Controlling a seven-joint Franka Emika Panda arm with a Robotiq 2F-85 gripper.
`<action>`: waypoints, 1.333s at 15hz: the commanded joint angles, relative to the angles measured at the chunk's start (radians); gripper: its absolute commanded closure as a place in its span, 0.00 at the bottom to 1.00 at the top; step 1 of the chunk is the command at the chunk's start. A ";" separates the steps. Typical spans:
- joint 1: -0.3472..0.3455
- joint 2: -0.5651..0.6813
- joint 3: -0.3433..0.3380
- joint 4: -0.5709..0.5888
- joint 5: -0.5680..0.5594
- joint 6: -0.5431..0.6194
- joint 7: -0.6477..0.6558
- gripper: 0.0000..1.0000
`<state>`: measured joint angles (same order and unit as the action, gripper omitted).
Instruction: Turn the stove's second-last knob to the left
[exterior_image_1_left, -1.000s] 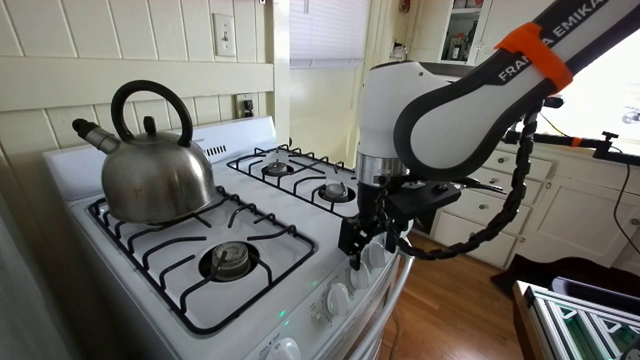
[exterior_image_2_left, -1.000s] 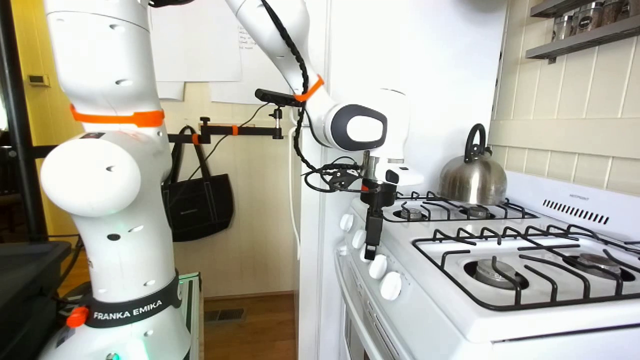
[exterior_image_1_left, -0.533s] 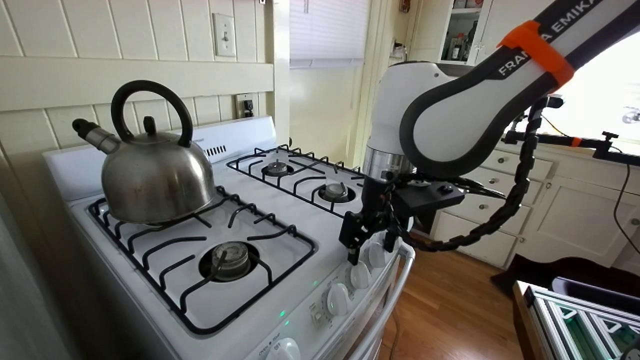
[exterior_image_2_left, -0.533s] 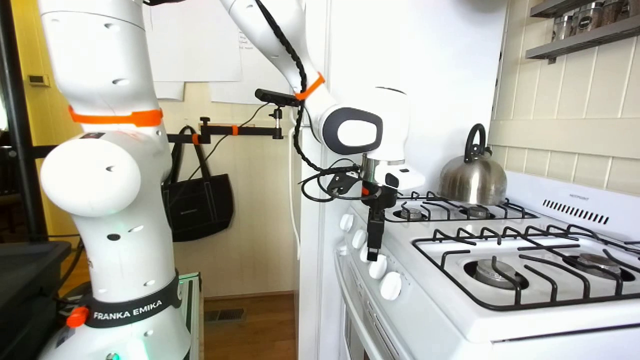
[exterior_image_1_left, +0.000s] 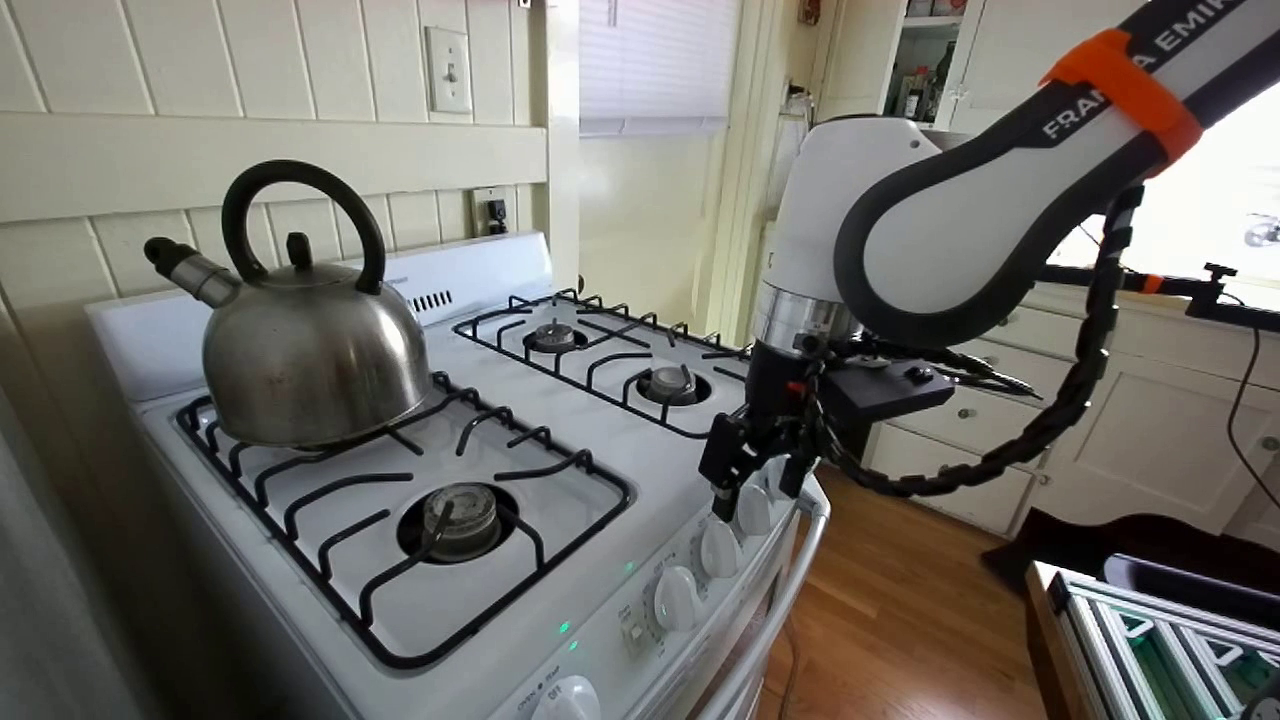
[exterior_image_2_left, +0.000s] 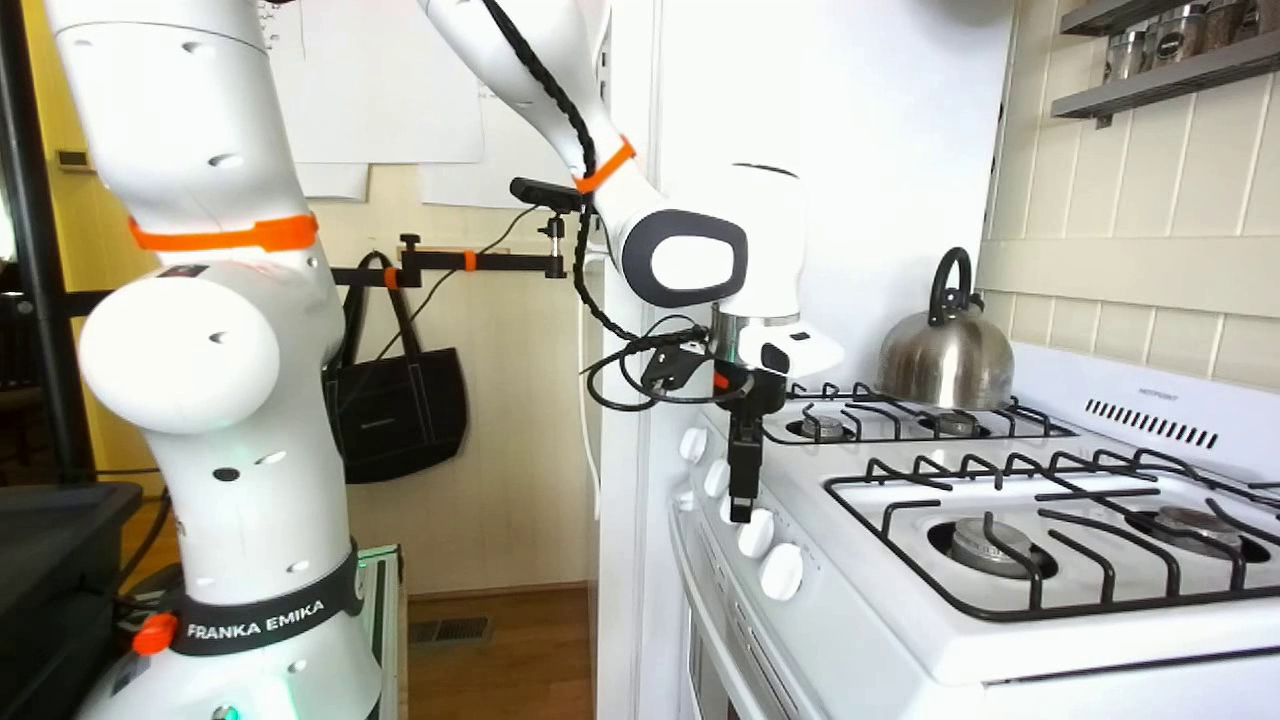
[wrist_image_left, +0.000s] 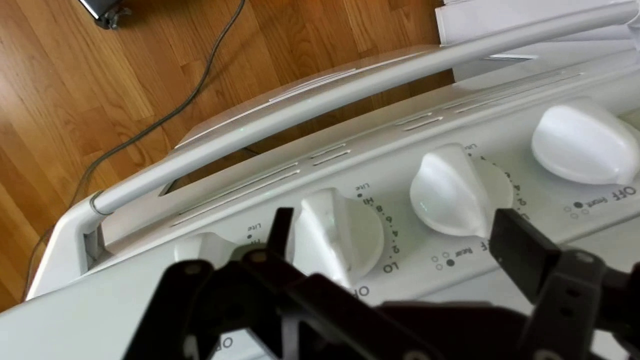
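Note:
The white gas stove (exterior_image_1_left: 600, 420) has a row of white knobs along its front panel. The second knob from the end (wrist_image_left: 325, 235) shows in the wrist view with its ridge end at the OFF lettering. It also shows in both exterior views (exterior_image_1_left: 754, 510) (exterior_image_2_left: 757, 533). The end knob (wrist_image_left: 207, 247) is partly hidden by a finger. My gripper (wrist_image_left: 400, 240) is open and empty, pointing down at the panel. In the wrist view its fingers frame the second knob and its neighbour (wrist_image_left: 450, 195). Contact cannot be told. The gripper also shows in both exterior views (exterior_image_1_left: 757, 495) (exterior_image_2_left: 742, 510).
A steel kettle (exterior_image_1_left: 310, 350) stands on a burner grate at the back. Black wire grates (exterior_image_2_left: 1000, 520) cover the cooktop. The oven door handle (wrist_image_left: 360, 95) runs in front of the knobs. Another knob (wrist_image_left: 585, 142) is to the right in the wrist view.
The gripper has moved right and slightly up in an exterior view, toward the far end of the knob row. The arm has shifted left in an exterior view. The knobs look unchanged.

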<state>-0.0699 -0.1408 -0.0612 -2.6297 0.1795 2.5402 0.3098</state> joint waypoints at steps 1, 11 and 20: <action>-0.007 -0.022 -0.001 -0.035 -0.015 0.008 -0.047 0.00; -0.019 0.013 0.013 -0.019 -0.119 0.019 0.009 0.72; -0.032 0.014 0.026 -0.012 -0.203 0.025 0.102 0.51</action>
<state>-0.0927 -0.1341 -0.0505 -2.6412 0.0121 2.5449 0.3692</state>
